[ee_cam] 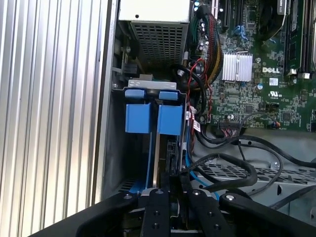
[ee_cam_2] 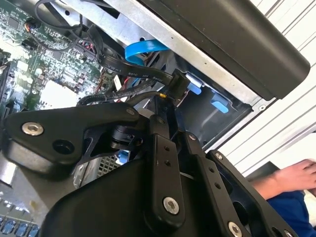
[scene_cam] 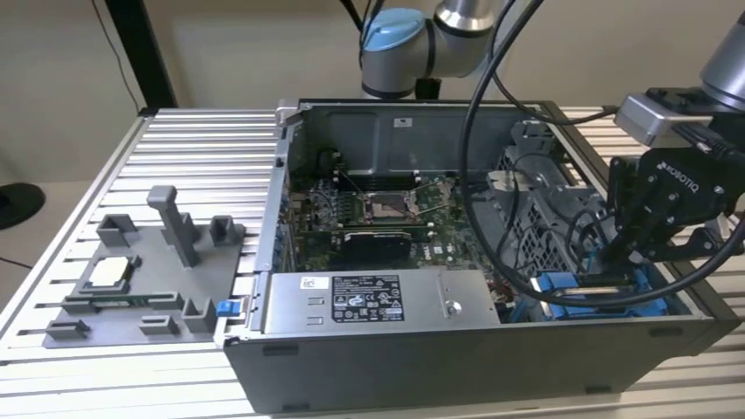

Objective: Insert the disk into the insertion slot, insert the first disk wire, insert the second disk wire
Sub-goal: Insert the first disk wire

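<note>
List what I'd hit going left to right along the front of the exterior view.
grey fixture block → small blue clip → labelled grey power-supply box → disk in its blue carrier, at the case's end on the exterior view's right.

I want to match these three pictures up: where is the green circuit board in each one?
Exterior view: the green circuit board lies on the floor of the open computer case, toward the exterior view's left of the tool.
First wrist view: it lies beyond the tool, past the black cables.
Second wrist view: it lies beyond the tool's black links.
Shared landmark: the tool.
</note>
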